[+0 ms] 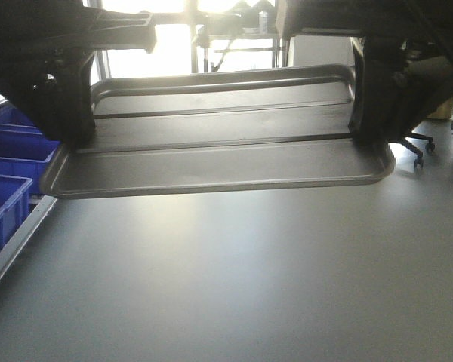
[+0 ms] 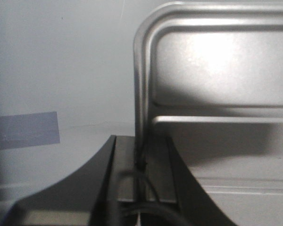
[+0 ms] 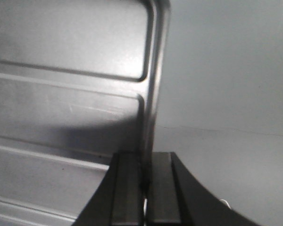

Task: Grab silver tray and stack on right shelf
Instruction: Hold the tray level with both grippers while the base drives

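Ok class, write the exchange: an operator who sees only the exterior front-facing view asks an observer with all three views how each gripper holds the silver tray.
Operator: My view is backlit. Is the left gripper really on the silver tray?
Observer: Yes. The left wrist view shows its jaws shut on the tray's left rim, one each side.
Operator: And the right gripper?
Observer: The same, in the right wrist view: its jaws are shut across the right rim.
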`<state>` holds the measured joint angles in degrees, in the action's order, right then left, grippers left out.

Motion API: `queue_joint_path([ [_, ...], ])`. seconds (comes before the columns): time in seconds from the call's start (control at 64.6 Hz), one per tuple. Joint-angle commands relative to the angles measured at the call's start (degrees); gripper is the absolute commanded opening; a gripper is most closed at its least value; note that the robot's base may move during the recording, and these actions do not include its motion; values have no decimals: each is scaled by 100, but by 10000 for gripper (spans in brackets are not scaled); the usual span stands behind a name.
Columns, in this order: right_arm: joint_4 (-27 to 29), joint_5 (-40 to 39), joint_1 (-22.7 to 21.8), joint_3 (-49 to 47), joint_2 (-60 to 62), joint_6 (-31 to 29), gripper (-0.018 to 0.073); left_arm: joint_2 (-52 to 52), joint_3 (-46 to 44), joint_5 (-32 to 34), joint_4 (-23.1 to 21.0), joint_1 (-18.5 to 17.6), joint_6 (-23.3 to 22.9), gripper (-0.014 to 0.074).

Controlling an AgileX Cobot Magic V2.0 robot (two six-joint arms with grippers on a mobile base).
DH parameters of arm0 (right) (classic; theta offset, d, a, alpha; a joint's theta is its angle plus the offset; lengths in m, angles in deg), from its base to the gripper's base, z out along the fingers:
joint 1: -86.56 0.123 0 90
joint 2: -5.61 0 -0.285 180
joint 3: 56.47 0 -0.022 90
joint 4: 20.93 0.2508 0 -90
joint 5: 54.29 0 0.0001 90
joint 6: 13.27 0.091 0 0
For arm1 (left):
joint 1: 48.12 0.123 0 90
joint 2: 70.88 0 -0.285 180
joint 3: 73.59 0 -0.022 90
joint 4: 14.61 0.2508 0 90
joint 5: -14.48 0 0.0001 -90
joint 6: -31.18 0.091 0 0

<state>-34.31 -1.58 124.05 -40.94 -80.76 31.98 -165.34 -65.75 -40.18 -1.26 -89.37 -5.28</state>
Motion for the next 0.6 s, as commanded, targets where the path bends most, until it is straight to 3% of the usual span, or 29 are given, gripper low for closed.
queue_joint_path([
  [0.0, -86, -445, 15, -182, 193, -86, 59, 228, -214, 210, -29, -80, 58, -92],
  [0.588, -86, -445, 15, -182, 193, -86, 59, 228, -214, 210, -29, -80, 58, -92],
])
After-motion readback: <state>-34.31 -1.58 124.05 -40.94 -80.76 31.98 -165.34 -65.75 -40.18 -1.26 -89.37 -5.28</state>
